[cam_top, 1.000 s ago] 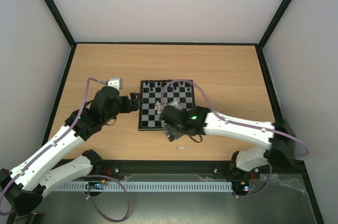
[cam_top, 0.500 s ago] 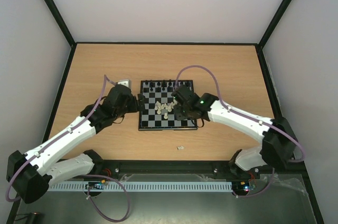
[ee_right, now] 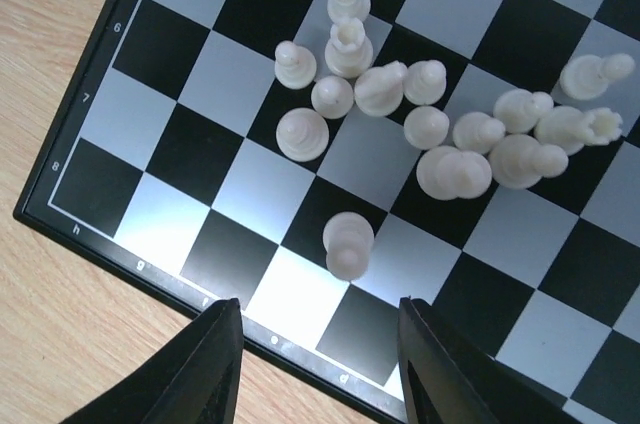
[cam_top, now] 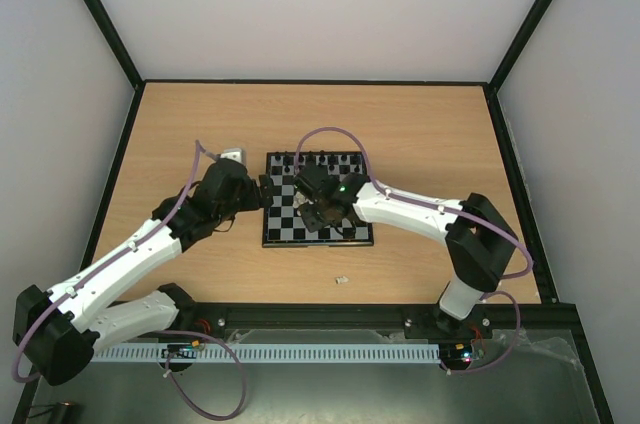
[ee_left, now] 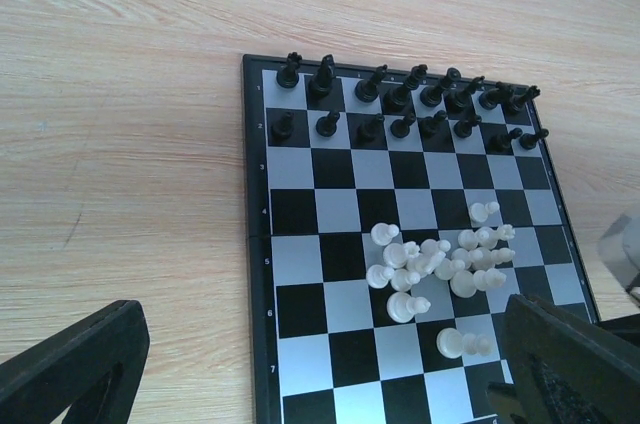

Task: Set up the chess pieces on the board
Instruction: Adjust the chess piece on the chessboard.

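The board (cam_top: 285, 231) lies mid-table. Black chess pieces (ee_left: 400, 104) stand in two rows along its far side (cam_top: 315, 158). Cream-white pieces (ee_left: 440, 264) lie and stand in a loose heap around the board's middle (ee_right: 430, 129). One white piece (ee_right: 347, 242) stands alone a square or two from the near border, just beyond my right gripper (ee_right: 318, 344). That gripper hovers over the board's near half (cam_top: 315, 212), open, with nothing between its fingers. My left gripper (cam_top: 264, 190) sits at the board's left edge, open wide and empty (ee_left: 320, 384).
A small pale thing, perhaps a stray piece (cam_top: 341, 280), lies on the wooden table in front of the board. Black frame posts and pale walls enclose the table. The right arm's forearm (cam_top: 410, 212) crosses above the board's right edge.
The right gripper has swung from the board's near edge, round its right side, to above the near middle, its jaws narrower now. The left gripper moved up to the board's left edge and stayed.
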Robot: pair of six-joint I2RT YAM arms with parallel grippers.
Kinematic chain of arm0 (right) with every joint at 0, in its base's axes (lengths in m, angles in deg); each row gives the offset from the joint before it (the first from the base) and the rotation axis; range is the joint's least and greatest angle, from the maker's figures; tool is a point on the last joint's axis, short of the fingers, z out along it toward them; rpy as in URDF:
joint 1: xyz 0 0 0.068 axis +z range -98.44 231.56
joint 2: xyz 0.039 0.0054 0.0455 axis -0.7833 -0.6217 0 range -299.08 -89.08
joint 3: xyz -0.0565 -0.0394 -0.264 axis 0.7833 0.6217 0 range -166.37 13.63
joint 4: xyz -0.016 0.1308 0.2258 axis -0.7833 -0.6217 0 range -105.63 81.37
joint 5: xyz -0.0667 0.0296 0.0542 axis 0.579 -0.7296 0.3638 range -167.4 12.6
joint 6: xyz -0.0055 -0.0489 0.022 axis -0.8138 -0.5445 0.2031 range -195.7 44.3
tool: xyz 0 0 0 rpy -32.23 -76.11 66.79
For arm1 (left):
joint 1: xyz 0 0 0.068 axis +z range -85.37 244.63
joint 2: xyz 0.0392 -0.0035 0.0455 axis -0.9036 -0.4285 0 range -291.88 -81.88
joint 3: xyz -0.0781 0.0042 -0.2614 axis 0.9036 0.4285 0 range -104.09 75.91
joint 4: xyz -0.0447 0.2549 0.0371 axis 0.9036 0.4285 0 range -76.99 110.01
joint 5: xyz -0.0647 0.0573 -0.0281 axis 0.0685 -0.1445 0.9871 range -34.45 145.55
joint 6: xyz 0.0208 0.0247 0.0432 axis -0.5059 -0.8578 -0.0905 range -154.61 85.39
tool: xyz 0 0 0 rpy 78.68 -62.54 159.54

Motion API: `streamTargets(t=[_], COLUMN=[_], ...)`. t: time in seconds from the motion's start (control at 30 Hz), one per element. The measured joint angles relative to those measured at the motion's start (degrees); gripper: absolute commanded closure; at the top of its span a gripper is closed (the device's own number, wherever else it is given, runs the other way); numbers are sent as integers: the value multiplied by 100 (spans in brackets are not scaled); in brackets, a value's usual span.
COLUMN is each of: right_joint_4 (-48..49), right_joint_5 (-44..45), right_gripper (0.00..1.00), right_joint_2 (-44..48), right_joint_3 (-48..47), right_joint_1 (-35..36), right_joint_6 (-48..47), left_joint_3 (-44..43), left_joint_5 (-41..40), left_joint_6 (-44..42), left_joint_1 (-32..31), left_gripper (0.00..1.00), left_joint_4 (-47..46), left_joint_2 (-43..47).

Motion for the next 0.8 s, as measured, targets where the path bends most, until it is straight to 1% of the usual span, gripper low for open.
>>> streamTargets(t=[0.2, 0.37, 0.8], right_joint_4=[4, -33, -81], right_joint_5=[122, 208, 251], right_gripper=[60, 68, 70], right_joint_2=[-245, -481, -651], right_joint_3=[-205, -378, -450], right_joint_1=[13, 13, 13], right_joint_6=[-7, -9, -9], left_joint_3=[20, 50, 70], left_joint_5=[4, 9, 94], left_joint_6=[-7, -28, -116], left_joint_1=[52, 122, 254], left_gripper=[1, 0, 1], left_joint_4=[-33, -31, -35], left_joint_2=[4, 46, 173])
